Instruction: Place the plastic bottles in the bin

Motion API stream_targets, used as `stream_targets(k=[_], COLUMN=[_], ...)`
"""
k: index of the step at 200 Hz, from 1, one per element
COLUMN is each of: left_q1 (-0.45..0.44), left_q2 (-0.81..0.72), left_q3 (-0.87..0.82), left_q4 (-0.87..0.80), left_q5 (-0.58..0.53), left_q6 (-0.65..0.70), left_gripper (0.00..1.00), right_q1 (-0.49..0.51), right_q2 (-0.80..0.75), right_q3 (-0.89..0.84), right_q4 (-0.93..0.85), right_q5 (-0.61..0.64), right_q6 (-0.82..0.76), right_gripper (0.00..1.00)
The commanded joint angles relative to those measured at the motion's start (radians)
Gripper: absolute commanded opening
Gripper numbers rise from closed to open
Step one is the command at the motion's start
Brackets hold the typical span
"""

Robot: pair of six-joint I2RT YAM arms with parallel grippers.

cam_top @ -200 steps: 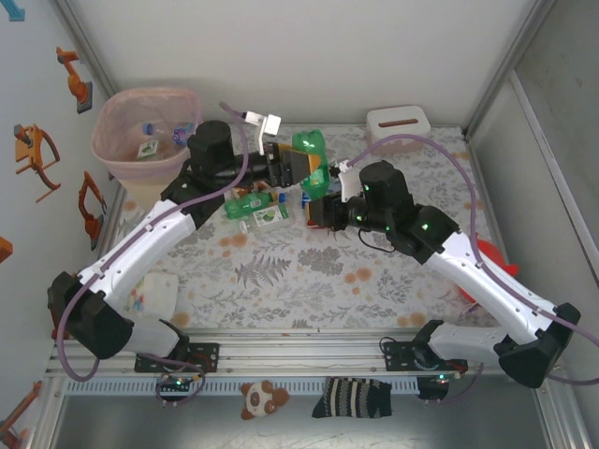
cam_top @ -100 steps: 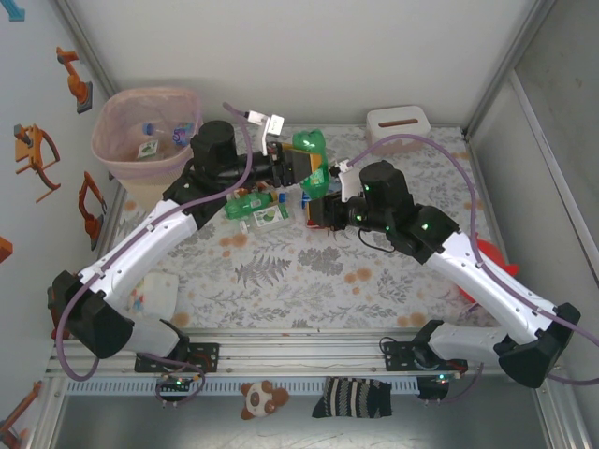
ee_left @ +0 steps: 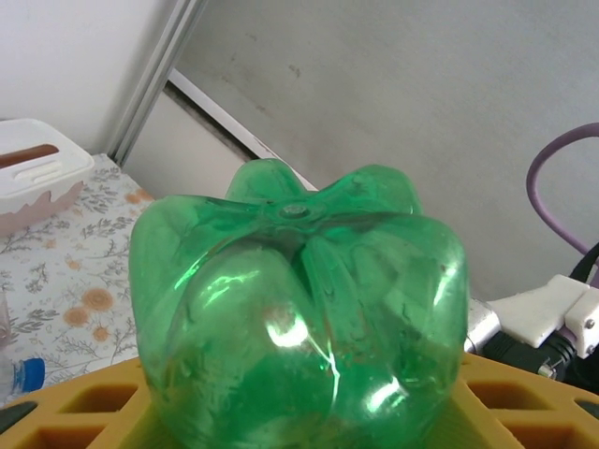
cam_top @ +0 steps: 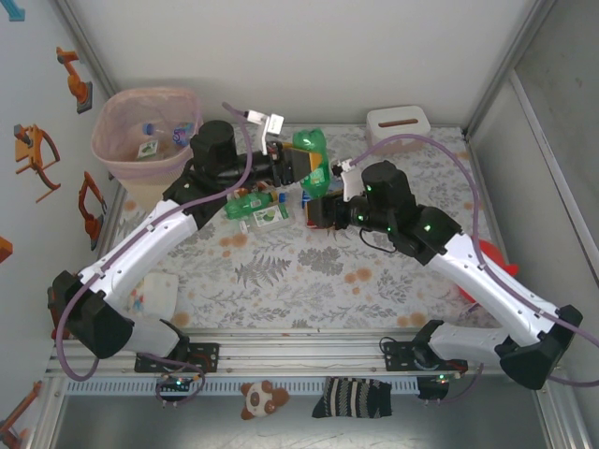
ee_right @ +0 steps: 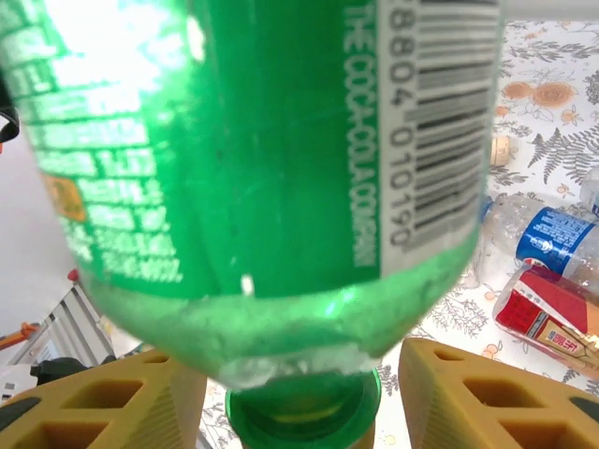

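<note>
right fingers [ee_right: 487, 393] have spread off the green bottle [cam_top: 309, 154]; left fingers [ee_left: 524, 407] now pinch it.

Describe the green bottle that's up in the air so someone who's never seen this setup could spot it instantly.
Find the floral table, then its far middle, where the left end effector and right end effector meet. The green bottle hangs there between them, off the surface. Unlike the bottles lying below, it alone is airborne.
</note>
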State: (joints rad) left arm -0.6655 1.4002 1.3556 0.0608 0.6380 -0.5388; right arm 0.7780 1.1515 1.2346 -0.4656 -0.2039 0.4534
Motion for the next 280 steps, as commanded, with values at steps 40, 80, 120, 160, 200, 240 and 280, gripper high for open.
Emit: stream_targets(k=[40, 80, 120, 160, 200, 240, 280], left_q1=[0.086, 0.237, 0.439, 0.625, 0.725, 0.764, 0.784], left_q2=[-0.043, -0.087, -0.115, -0.083, -0.012, 0.07, 0.166], left_q3=[0.007, 0.043, 0.105, 0.245, 0.392, 0.469, 0.522], left_q4=[-0.02, -0.161, -0.273, -0.398, -0.518, -0.605, -0.695], left_q5=[-0.065, -0.136, -0.168, -0.204, -0.332, -0.528, -0.654], left_q6=[-0.002, 0.023, 0.039, 0.146, 0.322, 0.469, 0.573], left_gripper=[0.52, 0.52, 0.51, 0.51, 0.51, 0.51, 0.51], right_q1=[0.006, 0.006, 0.007, 0.007, 0.007, 0.006, 0.006], right_q2=[-0.071, -0.088, -0.093, -0.084, -0.086, -0.077, -0.061], right_q3=[0.021, 0.035, 0.032, 0.042, 0.042, 0.053, 0.06], right_q4=[-0.049, -0.087, -0.096, -0.1, -0.106, -0.119, -0.129], right_q5=[0.099, 0.136, 0.141, 0.136, 0.143, 0.145, 0.144], right_q6=[-0.009, -0.03, -0.031, -0.035, -0.037, -0.047, -0.057], right_gripper=[0.62, 0.62, 0.62, 0.62, 0.62, 0.62, 0.62])
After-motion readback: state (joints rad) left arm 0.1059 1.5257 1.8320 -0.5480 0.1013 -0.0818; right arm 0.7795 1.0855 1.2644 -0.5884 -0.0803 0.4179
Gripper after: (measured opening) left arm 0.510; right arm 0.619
